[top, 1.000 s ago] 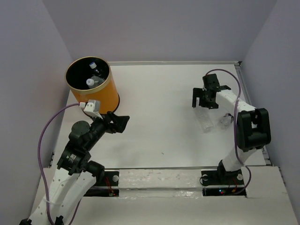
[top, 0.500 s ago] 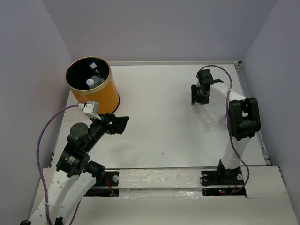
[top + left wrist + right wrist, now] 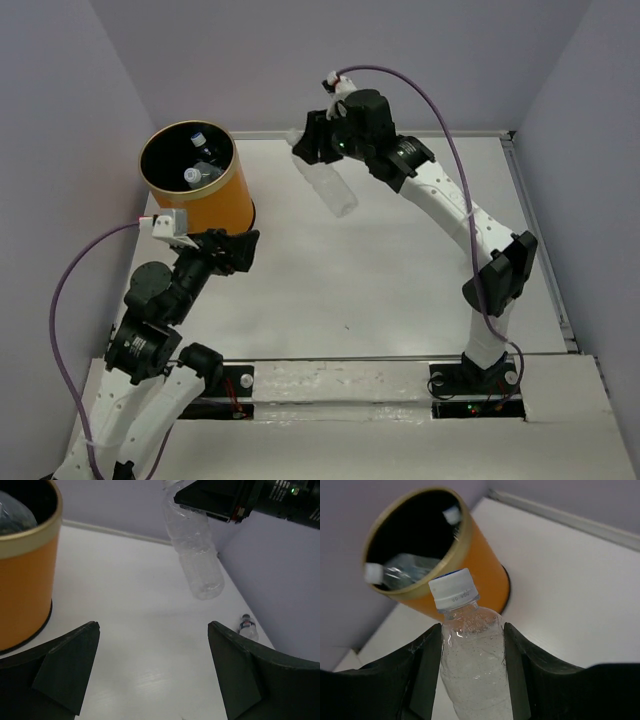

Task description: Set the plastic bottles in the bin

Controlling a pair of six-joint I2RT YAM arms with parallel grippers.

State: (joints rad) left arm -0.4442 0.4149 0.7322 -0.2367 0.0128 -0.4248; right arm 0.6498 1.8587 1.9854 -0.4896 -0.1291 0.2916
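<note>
Your biggest risk is the bin (image 3: 215, 205) itself. It stands free on the worktop (image 3: 380, 270), so if you swing across too low the hanging base of the bottle could strike its pale rim, and that could shove the bin or lever the bottle out of the grip. Next is letting go early: your right hand (image 3: 315, 145) is clamped round the shoulder of a clear bottle (image 3: 470, 670) just under its white cap. It is raised in the air to the right of the bin and not over its mouth, so a release here would likely drop the bottle on the worktop to bounce and roll. The body hangs tilted below the hand, so a quick move may set it swinging. Your left hand (image 3: 154, 625) is spread wide and empty on the near side of the bin, a crowding hazard if the right arm comes in low. The bottles inside (image 3: 195, 175) leave what looks like ample room. One small bottle (image 3: 246, 628) lies far to the right of the bin, close to the wall. Pale lilac walls (image 3: 350, 60) close in behind and beside the bin; the worktop is white, smooth and faintly glossy, so anything dropped will probably slide
</note>
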